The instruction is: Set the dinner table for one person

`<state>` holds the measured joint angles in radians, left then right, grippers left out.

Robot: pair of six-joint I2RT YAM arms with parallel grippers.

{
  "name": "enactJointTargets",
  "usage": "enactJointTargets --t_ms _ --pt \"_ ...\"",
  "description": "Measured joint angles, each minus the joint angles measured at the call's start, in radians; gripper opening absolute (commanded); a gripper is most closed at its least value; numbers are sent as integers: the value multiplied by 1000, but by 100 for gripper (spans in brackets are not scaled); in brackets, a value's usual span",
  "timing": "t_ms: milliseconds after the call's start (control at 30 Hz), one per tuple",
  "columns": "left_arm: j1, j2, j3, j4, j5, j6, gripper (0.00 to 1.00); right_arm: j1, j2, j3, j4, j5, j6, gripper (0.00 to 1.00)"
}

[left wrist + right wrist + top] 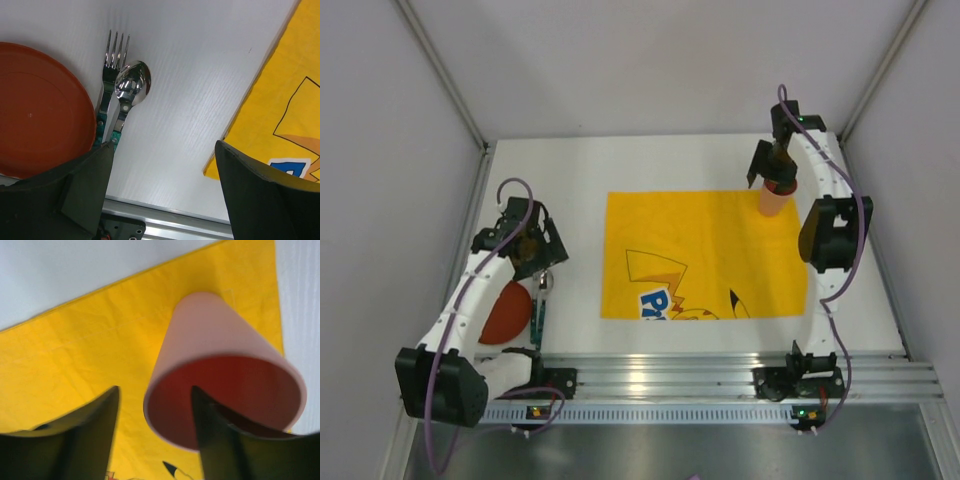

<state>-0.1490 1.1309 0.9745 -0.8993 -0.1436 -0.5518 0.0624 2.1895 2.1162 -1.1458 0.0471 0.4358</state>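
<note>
Tabletop [570, 170], rigid and flat, lies beneath both arms. Your right end effector [155, 390] stands parted astride the rim of the probably light cup [215, 340]. Your left end effector [164, 147] hangs wide above the thin, likely slippery fork [112, 65] and spoon [132, 85]; pinch their handles.

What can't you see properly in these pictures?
1. Plate: in the top external view the left arm covers part of it. In the left wrist view the picture edge cuts it off.
2. Fork and spoon handles: in the left wrist view a finger of the left gripper hides their ends.
3. Cup bottom: in the right wrist view the cup's own body hides it. The right gripper fingers cover the near rim.
</note>
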Motion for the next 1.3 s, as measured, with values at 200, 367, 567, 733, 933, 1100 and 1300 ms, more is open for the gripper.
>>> enactJointTargets --t_ms 200,367,567,733,933,1100,1300 --pt "2 93 0 4 -11 1 86 0 0 50 -43 -55 -42 100" --pt "11 184 -9 21 -40 13 85 4 -81 38 -58 -65 -43 100" --pt "24 258 -53 69 -48 30 85 30 -376 -153 -44 -71 -42 100" --pt "43 352 -54 136 -41 32 84 60 -611 -372 -30 -84 -39 100" --pt "50 472 -21 179 -37 53 81 62 -653 -515 -19 -90 -39 100" --pt "50 521 9 196 -35 69 53 62 -654 -533 -12 -93 -39 100" --pt "58 525 11 229 -41 91 19 62 -655 -533 2 -92 -32 100"
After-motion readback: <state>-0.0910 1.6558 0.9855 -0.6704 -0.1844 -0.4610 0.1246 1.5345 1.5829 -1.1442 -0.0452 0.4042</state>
